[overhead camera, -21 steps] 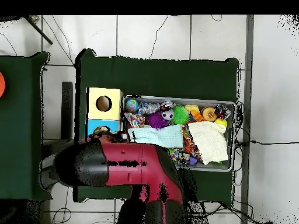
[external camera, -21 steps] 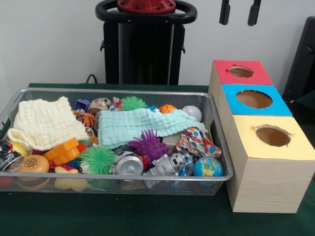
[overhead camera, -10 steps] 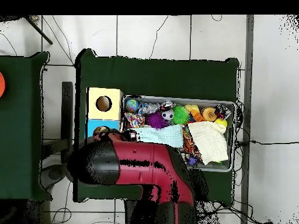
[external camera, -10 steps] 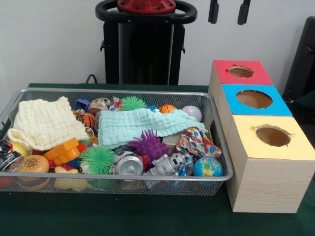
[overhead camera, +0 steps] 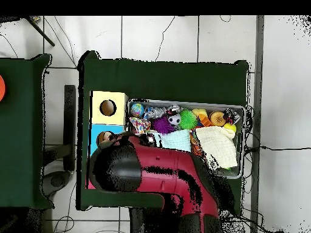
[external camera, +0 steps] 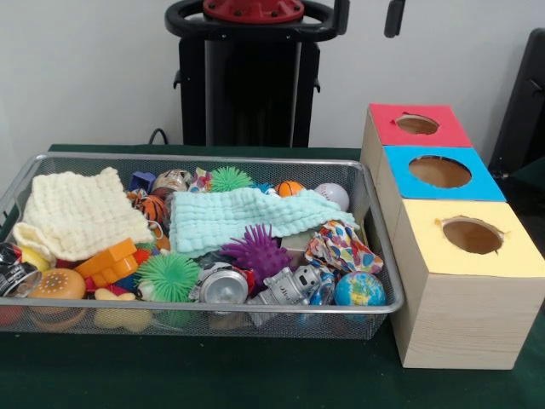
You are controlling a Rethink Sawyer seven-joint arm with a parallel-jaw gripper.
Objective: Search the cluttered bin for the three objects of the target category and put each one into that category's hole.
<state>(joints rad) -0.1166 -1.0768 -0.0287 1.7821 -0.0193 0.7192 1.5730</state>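
Front view: three holes (external camera: pixel 440 171), two cloths (external camera: pixel 75 213).

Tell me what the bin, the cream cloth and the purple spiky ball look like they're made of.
The bin looks like silvery metal wire mesh: you can see the toys through its fine grid walls. The cream cloth seems a soft woven cotton, with a waffle-like texture and folds. The purple spiky ball is probably soft rubber or silicone, matte, judging by its thin flexible-looking spikes.

End effector (external camera: pixel 367 17) shifted left along top edge — arm (overhead camera: pixel 164 176) now covers more bin (overhead camera: pixel 240 173)
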